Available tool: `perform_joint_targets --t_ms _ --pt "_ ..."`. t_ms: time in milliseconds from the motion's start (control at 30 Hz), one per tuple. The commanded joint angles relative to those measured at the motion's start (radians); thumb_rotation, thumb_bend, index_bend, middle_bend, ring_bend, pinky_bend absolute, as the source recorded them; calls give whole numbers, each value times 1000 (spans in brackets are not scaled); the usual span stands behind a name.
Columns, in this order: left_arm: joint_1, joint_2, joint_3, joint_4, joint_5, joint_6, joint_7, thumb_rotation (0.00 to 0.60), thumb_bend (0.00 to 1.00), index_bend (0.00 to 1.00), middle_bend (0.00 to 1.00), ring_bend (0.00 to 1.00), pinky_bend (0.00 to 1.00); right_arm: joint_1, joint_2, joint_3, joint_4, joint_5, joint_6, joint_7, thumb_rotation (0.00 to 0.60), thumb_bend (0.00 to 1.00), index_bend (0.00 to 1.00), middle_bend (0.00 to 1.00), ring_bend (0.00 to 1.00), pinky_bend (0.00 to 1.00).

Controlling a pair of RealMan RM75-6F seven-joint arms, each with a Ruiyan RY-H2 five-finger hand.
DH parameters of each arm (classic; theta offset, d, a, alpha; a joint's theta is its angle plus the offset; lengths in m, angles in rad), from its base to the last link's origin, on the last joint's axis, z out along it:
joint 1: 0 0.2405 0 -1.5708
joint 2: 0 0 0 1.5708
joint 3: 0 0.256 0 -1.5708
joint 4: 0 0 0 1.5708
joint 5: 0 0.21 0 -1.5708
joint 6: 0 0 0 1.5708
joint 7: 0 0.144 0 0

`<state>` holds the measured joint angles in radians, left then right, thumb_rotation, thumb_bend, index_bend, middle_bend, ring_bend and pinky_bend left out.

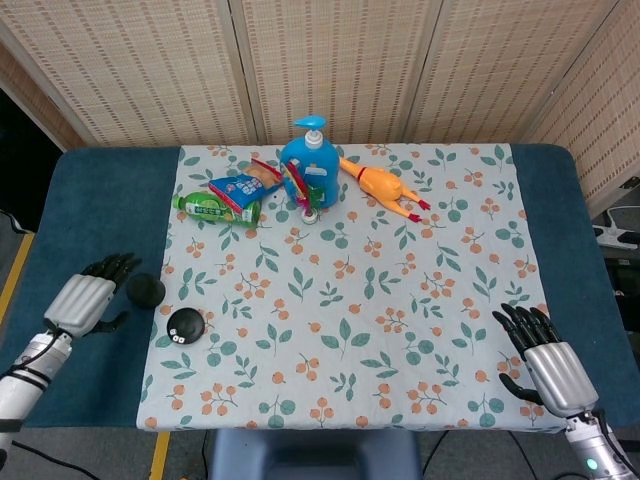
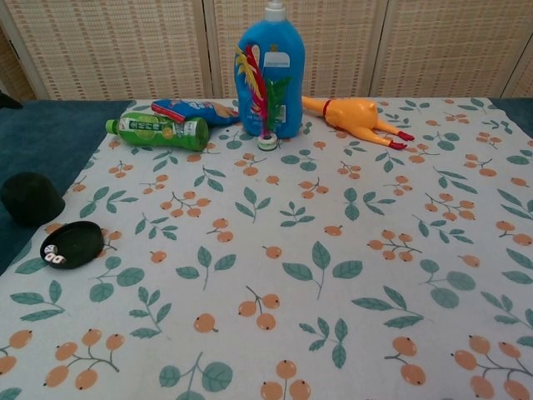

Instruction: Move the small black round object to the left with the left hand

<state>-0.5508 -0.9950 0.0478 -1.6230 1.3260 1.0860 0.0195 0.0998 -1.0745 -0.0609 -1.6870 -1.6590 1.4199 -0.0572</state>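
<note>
The small black round object sits on the blue table top just left of the floral cloth's edge; in the chest view the same object shows at the far left. My left hand lies a short way to its left, fingers apart, holding nothing and not touching it. My right hand hovers open at the cloth's front right corner, fingers spread. The chest view shows neither hand clearly.
A flat black disc with white marks lies on the cloth just right of the round object. At the back stand a blue pump bottle, a green bottle, a snack packet and a rubber chicken.
</note>
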Motion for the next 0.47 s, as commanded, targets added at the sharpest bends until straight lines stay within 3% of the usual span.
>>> perform_joint_targets --t_ms 33,200,333,467 --pt "192 22 45 -36 129 268 -86 600 378 0 0 0 125 -8 -1 4 1 -4 19 -3 600 180 0 0 0 0" --pt "422 -98 115 80 208 535 -109 600 378 0 0 0 97 -22 -29 31 18 24 52 -52 600 180 0 0 0 0" --pt "462 -126 100 154 262 618 -160 600 382 0 0 0 83 -19 -38 36 19 36 42 -63 600 180 0 0 0 0" --pt "482 -129 90 190 275 634 -200 600 384 0 0 0 85 -20 -44 39 14 40 43 -83 600 180 0 0 0 0"
